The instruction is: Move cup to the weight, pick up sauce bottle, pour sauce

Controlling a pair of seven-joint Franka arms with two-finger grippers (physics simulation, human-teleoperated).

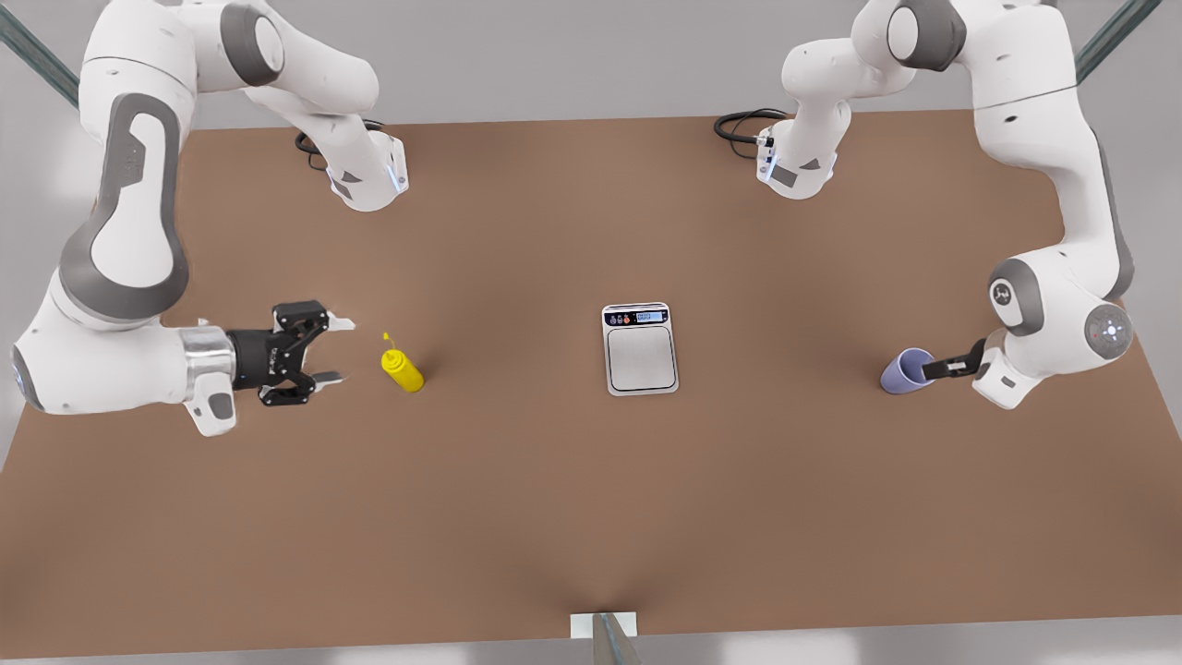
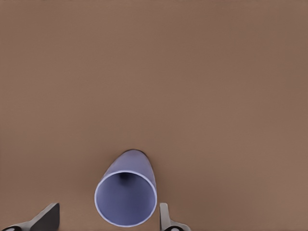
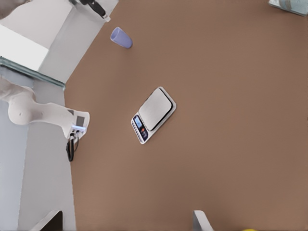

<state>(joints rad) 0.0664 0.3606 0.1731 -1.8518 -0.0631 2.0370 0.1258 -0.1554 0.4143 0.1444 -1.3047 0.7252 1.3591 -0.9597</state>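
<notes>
Little lavender handle-less tumbler cup (image 1: 905, 371) stands upright at the front view's right. Flat silver kitchen scale (image 1: 640, 348) lies mid-table. Small yellow squeeze bottle (image 1: 402, 368) stands left, nozzle up.

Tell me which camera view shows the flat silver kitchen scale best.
The front view: the flat silver kitchen scale sits mid-table, seen squarely from above, steel plate and dark button strip both plain. The right wrist view shows it skewed.
</notes>
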